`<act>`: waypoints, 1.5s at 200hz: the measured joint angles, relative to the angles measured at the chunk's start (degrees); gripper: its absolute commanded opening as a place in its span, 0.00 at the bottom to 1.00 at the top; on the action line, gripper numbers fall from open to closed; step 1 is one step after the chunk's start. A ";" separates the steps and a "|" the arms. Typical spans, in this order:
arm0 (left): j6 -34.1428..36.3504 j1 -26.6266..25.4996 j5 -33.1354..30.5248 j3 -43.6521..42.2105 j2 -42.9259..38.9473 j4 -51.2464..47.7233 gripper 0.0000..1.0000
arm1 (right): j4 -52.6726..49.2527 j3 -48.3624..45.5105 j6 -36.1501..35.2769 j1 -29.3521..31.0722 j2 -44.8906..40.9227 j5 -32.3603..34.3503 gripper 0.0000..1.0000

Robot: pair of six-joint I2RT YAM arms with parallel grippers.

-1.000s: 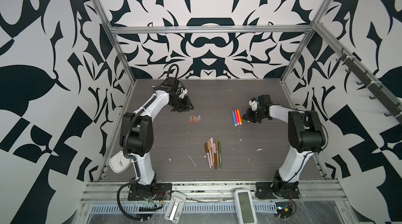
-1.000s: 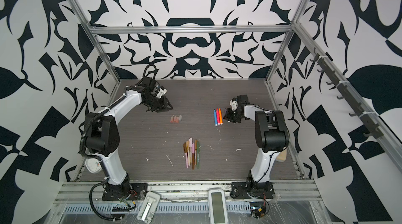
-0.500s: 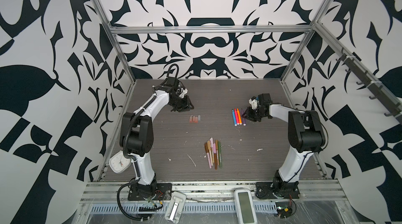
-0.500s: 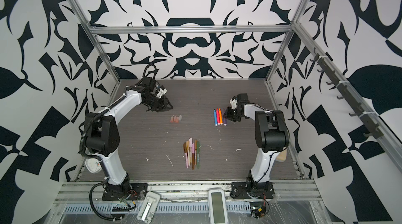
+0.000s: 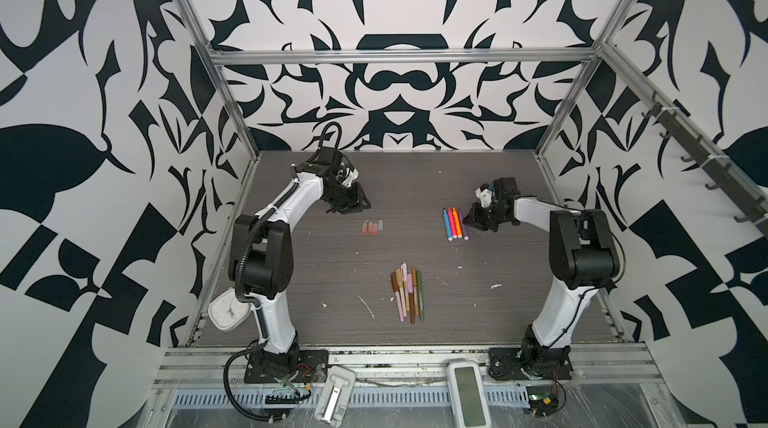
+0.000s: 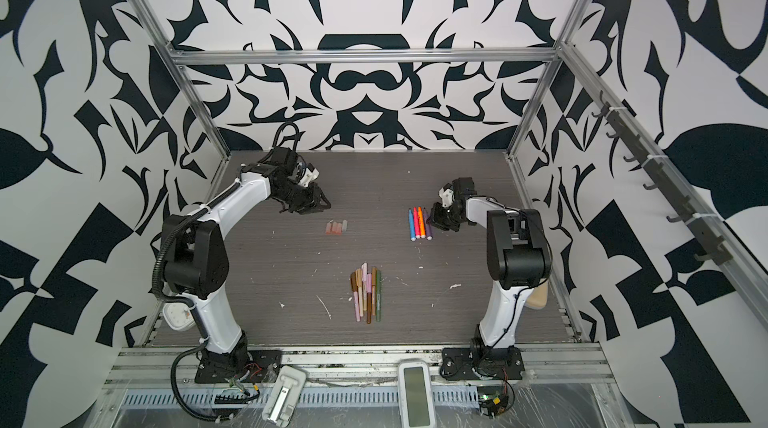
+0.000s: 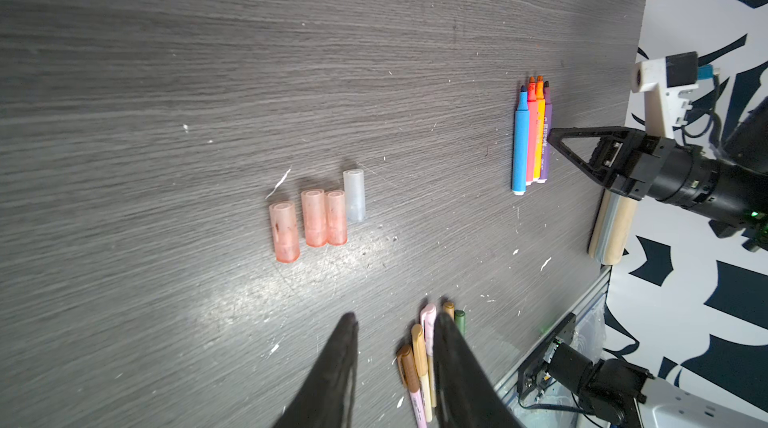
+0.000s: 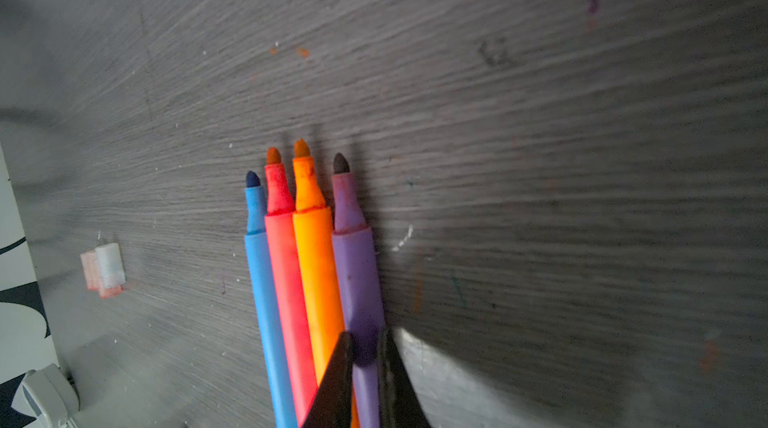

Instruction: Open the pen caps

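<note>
The right gripper (image 8: 365,332), having just closed around the uncapped purple pen (image 8: 357,272) beside the other bright pens (image 8: 291,280) on the worktop (image 8: 540,156), is pinching it between its fingers, while the left gripper (image 7: 397,318) is hovering apart, leaving the slim pens (image 5: 407,293) waiting.

Both top views are bright, evenly lit and sharp, with faint shadows on the table (image 5: 332,264) around the pen caps (image 5: 372,227). In the left wrist view a soft glare patch sits beside the caps, which throw short shadows. The right wrist view is dimmer and smeared toward its borders; the caps there look blurred, perhaps from motion.
</note>
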 measured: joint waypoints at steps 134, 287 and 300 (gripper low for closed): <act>0.00 0.00 0.63 0.00 0.00 0.13 0.35 | 0.83 0.02 1.64 0.00 0.37 -1.16 0.14; -2.32 0.00 2.54 -0.42 5.03 1.27 0.35 | 3.67 -17.88 3.82 0.00 -26.51 2.71 0.28; -3.06 0.07 3.17 -0.59 6.84 1.46 0.33 | 4.02 -22.69 4.04 0.00 -30.08 3.39 0.28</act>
